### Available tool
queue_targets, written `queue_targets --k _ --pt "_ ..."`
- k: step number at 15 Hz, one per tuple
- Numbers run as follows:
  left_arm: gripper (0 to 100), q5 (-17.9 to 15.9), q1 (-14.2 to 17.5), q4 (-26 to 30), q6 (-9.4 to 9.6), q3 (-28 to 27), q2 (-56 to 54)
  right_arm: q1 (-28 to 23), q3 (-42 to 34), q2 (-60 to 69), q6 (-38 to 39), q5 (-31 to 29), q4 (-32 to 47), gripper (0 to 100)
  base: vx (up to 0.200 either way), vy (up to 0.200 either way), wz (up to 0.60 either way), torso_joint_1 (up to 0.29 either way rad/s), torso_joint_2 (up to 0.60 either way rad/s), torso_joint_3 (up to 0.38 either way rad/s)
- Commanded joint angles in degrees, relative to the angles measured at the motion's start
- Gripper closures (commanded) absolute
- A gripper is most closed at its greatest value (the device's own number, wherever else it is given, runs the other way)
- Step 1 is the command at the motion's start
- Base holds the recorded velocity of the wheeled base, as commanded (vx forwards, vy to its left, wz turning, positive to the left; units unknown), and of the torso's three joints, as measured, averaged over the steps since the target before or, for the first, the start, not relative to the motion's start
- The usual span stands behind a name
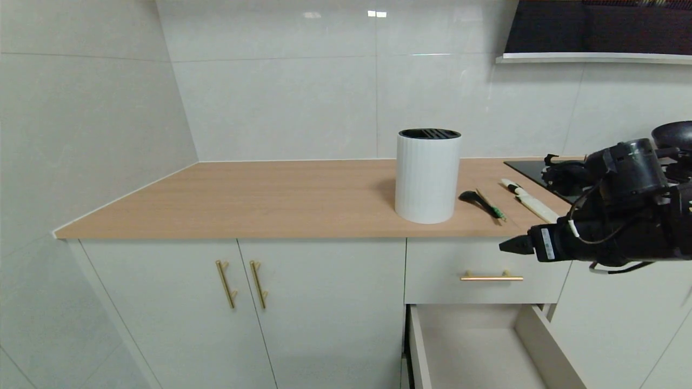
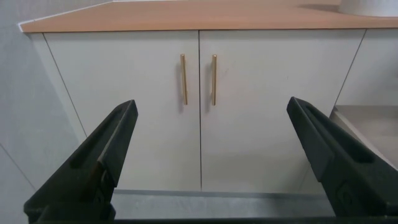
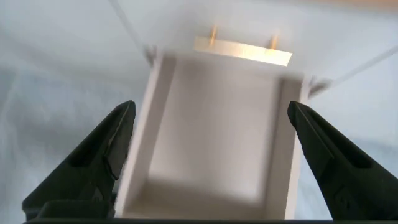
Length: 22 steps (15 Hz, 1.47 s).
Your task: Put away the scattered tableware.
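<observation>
On the wooden countertop stands a white cylindrical holder with a black slotted top. Just right of it lie a black spoon, a thin green-tipped utensil and a pale-handled knife. My right gripper hangs in front of the counter edge, below those utensils and above the pulled-out lower drawer. In the right wrist view it is open over the bare drawer. The left gripper is open too, holding nothing, facing the double cupboard doors.
A shut upper drawer with a gold handle sits above the open one. A black cooktop with dark cookware fills the counter's right end. Tiled walls bound the back and left. The cupboard doors carry gold handles.
</observation>
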<state>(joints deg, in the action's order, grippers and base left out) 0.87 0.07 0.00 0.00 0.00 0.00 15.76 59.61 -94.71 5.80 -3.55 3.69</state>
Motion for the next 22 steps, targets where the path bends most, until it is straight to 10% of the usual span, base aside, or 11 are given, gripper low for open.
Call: queue_targets --k 1,21,22 --pt "0 0.0 0.0 0.0 0.00 0.0 0.0 -2.2 11.4 -8.4 0.1 -0.6 1.4 0 0.000 0.000 0.00 0.000 0.00 0.000" --pt "0 0.0 0.0 0.0 0.00 0.0 0.0 -6.1 23.6 -26.3 3.9 -6.0 -4.2 0 0.000 0.000 0.00 0.000 0.00 0.000" --pt "0 0.0 0.0 0.0 0.00 0.0 0.0 -6.1 23.6 -26.4 3.8 -5.9 -4.2 100 0.000 0.000 0.00 0.000 0.00 0.000"
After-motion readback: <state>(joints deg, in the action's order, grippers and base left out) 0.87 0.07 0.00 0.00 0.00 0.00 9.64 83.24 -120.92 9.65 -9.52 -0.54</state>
